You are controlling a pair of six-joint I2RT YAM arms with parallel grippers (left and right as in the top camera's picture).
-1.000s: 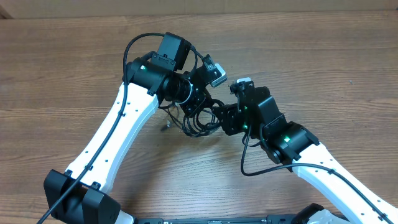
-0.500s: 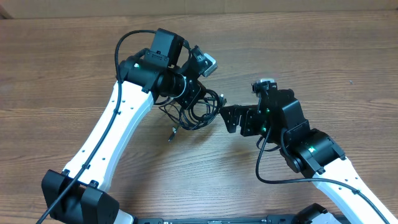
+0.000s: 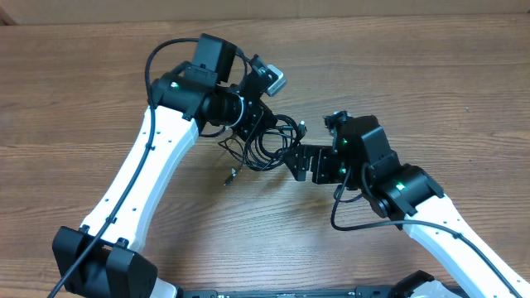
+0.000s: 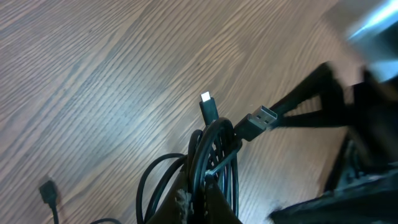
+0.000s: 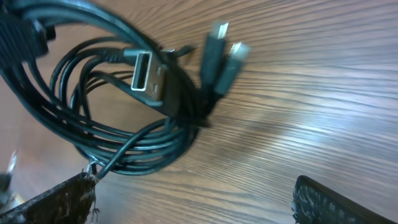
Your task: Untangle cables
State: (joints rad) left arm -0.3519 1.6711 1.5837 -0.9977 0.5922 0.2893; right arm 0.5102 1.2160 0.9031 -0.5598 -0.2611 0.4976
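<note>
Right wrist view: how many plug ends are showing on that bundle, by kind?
Wide flat plug: 1
Small narrow plugs: 2
Total on the cable bundle: 3

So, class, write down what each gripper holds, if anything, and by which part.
The left gripper is shut on the cables, pinching the bundle's looped cords, not the plugs. The right gripper is open and holds nothing.
</note>
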